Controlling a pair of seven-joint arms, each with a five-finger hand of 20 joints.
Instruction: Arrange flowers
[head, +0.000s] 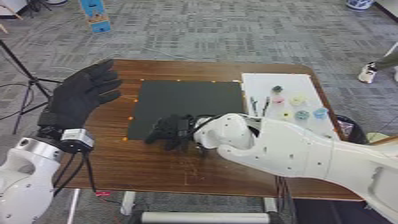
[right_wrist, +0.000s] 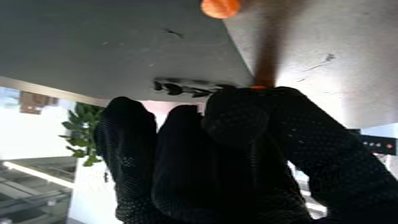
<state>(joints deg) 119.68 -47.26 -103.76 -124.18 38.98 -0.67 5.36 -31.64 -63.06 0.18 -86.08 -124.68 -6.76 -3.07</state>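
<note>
Flowers (head: 278, 100) lie right of the black board (head: 191, 100). Over its near edge is the right hand (head: 167, 131); how far open, or holding what, I cannot tell. Right wrist view: a dark leafy piece (right_wrist: 182, 89) on the board, beside that hand. Head view: left of the board, the left hand (head: 78, 95), fingers loosely spread.

right hand (head: 169, 131) at near edge of black sheet (head: 189, 102)
</note>
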